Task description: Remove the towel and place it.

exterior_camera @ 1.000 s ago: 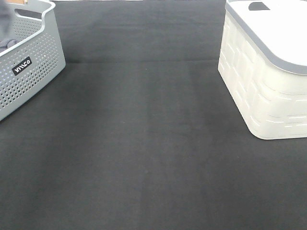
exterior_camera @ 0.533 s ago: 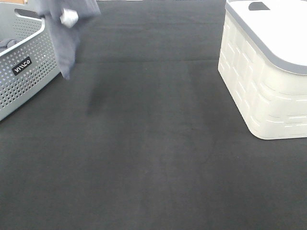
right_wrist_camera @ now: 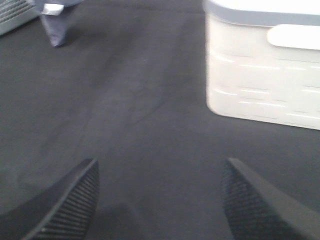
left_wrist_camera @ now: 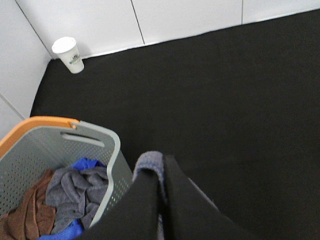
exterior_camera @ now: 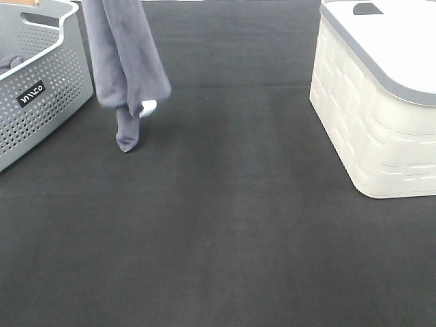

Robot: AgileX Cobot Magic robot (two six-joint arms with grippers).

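The greyish-lavender towel (exterior_camera: 122, 68) hangs down from above the top edge of the exterior high view, just right of the grey basket (exterior_camera: 48, 102). Its lower tip and small white tag (exterior_camera: 148, 107) hang close over the black table. In the left wrist view my left gripper (left_wrist_camera: 162, 180) is shut on the towel (left_wrist_camera: 149, 162), which bunches between the two black fingers. The towel's lower end also shows in the right wrist view (right_wrist_camera: 55, 22). My right gripper (right_wrist_camera: 160, 200) is open and empty, low over the table.
The grey perforated basket (left_wrist_camera: 112, 150) holds several other cloths, grey, brown and blue. A white lidded bin (exterior_camera: 381, 102) stands at the right. A white paper cup (left_wrist_camera: 68, 55) stands by the wall at the table's far corner.
The towel has come down and swung right. It now hangs lower and longer over the table beside the basket. The right gripper has not visibly moved.
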